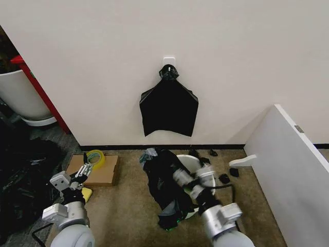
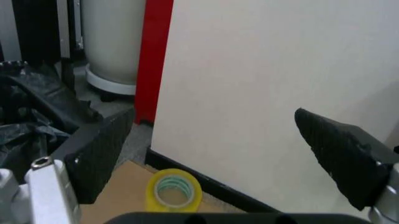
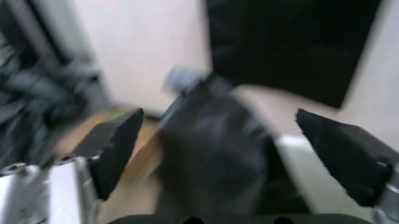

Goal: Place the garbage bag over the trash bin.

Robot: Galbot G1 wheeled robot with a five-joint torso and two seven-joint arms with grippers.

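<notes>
Garbage bag (image 1: pixel 163 188), a thin, glossy, crinkled black plastic sheet, is draped over the nine o'clock side of the trash bin (image 1: pixel 191 165), a round cream-white plastic bucket standing on the brown carpet floor (image 1: pixel 121 211) just below the wall. Part of the bin's white rim is left bare at the twelve o'clock side, while the bag hangs down its outer wall toward six o'clock. The right hand (image 1: pixel 198 180) is seen over the bin's rim at about three o'clock of the bag; in the right wrist view its two black fingers (image 3: pixel 118 144) are spread wide, with the dark bag (image 3: pixel 212 154) and pale bin edge (image 3: pixel 299 163) between and beyond them, nothing pinched. The left hand (image 1: pixel 82 176) is held low at the eight o'clock side of the head view, well apart from the bin, above a flat brown cardboard sheet (image 1: pixel 103 170) carrying a yellow roll of tape (image 1: pixel 95 157); its fingers (image 2: pixel 100 154) are likewise spread, empty, with the tape roll (image 2: pixel 173 189) visible beyond them. A flat triangular black bundle (image 1: pixel 168 105) with a knotted top is hung on the wall at twelve o'clock of the bin. Small black scraps (image 1: pixel 224 178) lie on the floor at the bin's two o'clock side.
</notes>
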